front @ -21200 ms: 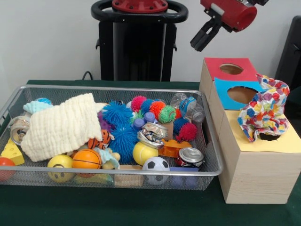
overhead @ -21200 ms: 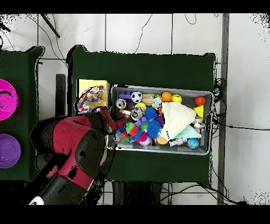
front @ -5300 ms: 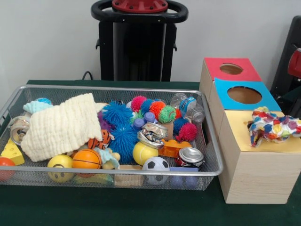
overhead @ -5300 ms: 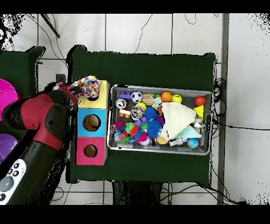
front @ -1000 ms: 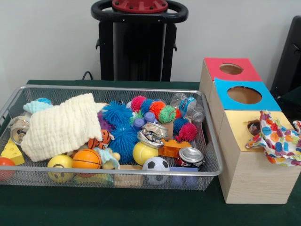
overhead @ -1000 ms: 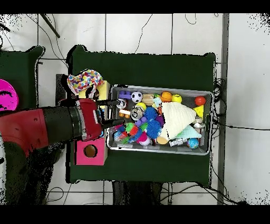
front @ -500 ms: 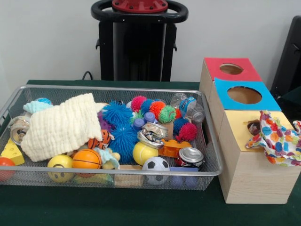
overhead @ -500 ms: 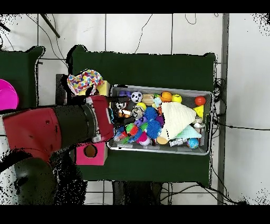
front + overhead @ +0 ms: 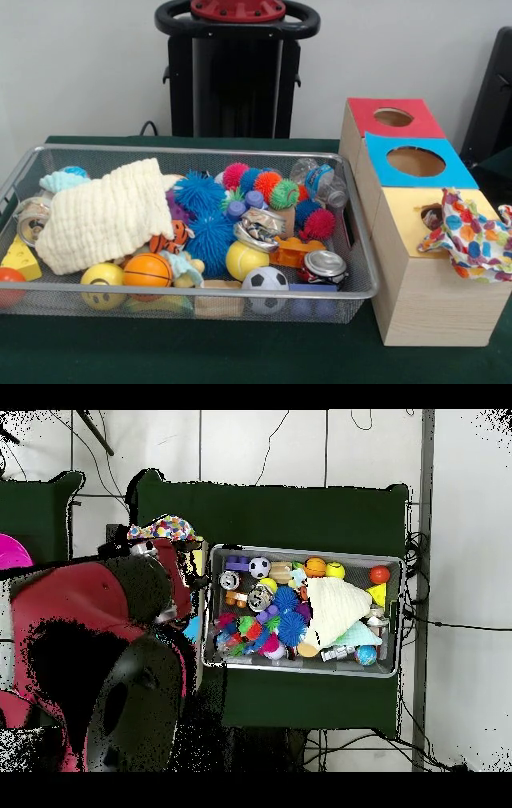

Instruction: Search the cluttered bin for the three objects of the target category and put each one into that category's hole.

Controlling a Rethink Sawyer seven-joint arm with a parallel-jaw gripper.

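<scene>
A wire bin (image 9: 398, 616) crowded with toys is seen on green cloth; a red arm (image 9: 90, 609) is spread beside a spotted cloth (image 9: 165, 529).

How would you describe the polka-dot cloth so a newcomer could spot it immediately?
Find the wooden box with three coloured tops beside the wire bin. On its yellow top, the polka-dot cloth lies crumpled, hanging over the edge beside the hole. It alone is multicoloured and spotted.

Front camera sits low and close, facing the bin (image 9: 192, 156) and boxes (image 9: 436, 264) across the table (image 9: 240, 356); overhead camera looks straight down from high up. Both share bin and boxes.
</scene>
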